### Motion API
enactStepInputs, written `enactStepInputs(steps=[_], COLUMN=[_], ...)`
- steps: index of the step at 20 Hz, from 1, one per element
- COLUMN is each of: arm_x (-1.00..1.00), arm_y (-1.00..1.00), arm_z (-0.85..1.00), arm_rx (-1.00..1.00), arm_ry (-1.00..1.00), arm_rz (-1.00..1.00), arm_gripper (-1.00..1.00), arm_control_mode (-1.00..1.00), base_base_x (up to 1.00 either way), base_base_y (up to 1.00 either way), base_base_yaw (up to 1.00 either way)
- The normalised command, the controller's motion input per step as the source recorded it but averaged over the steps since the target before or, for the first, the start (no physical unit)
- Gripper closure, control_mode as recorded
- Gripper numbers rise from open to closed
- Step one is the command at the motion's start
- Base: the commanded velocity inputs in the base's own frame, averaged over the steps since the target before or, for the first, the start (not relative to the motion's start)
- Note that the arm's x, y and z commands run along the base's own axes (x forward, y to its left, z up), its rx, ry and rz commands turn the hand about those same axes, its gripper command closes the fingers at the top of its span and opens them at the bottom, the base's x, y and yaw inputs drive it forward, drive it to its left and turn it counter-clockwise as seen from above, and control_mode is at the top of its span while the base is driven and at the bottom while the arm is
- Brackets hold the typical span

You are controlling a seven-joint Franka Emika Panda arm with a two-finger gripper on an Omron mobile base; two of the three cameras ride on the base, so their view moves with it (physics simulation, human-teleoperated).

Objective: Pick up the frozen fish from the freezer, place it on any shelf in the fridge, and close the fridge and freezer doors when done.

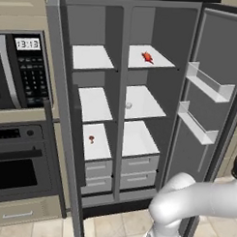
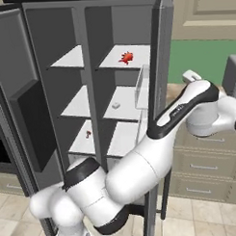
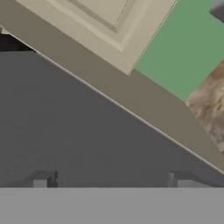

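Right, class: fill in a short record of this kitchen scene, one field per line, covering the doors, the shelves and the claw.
Fridge door: open
Left door: open
Top right shelf: red fish
Middle right shelf: small pale item
Lower left shelf: small red item
Arm: reaching round the outside of the right door
Claw: fingertips apart, close to a dark grey surface, holding nothing

Red fish [image 1: 147,57] lies on the open fridge's [image 1: 207,118] top shelf [image 1: 159,59].
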Motion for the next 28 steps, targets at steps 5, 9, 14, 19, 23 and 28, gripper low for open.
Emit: enactStepInputs(steps=[5,9,14,19,23,28], arm_x=[0.83,0.37,0.02,-0.10,-0.13,-0.06], arm_y=[0.01,0.51,0.91,0.90,0.88,0.91], arm_z=[-0.45,-0.26,-0.03,0.00,0.00,0.00], arm_rx=[0.07,0.01,0.00,-0.03,-0.04,-0.04], arm_ry=[0.00,0.00,0.00,-0.01,-0.06,-0.09], arm_rz=[0.17,0.12,0.11,0.03,0.01,0.00], arm_gripper=[-1.00,-1.00,-1.00,-1.00,-1.00,-1.00], arm_control_mode=[-1.00,-1.00,-1.00,-1.00,-1.00,-1.00], base_base_x=[0.00,0.00,0.00,0.00,0.00,0.00], base_base_y=[0.00,0.00,0.00,0.00,0.00,0.00], base_base_yaw=[0.00,0.00,0.00,0.00,0.00,0.00])
